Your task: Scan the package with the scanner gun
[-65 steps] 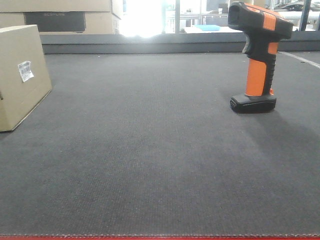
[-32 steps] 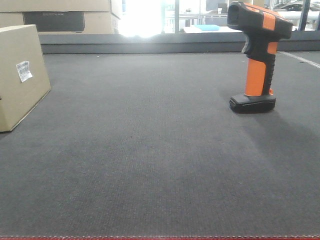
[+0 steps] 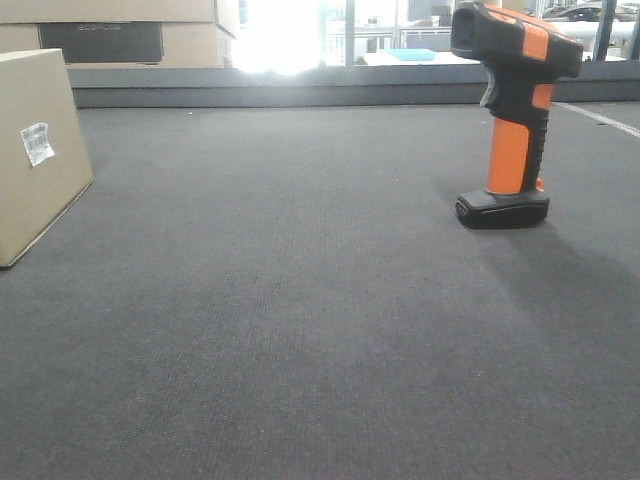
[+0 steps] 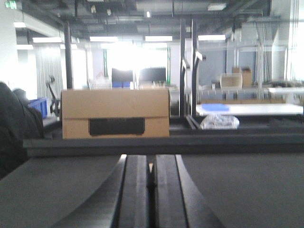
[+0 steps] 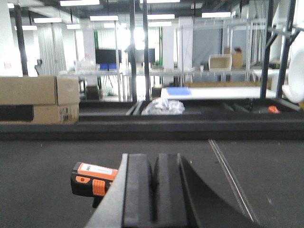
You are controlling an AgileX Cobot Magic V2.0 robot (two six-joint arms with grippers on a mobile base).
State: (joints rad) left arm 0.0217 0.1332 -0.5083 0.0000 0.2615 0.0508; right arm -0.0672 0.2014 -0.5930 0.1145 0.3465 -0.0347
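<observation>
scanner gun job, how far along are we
Nothing looks done yet. The orange-and-black pistol-shaped scanner gun stands upright on the dark mat, untouched, and the plain tan cardboard package sits far left, white label showing. In hand: nothing; the left pincer and right pincer are shut and empty. Left: grasp the scanner, aim at the label, scan.

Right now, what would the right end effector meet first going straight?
The right end effector looks free up to the black ledge, depth unclear; the scanner gun sits left of its line.
</observation>
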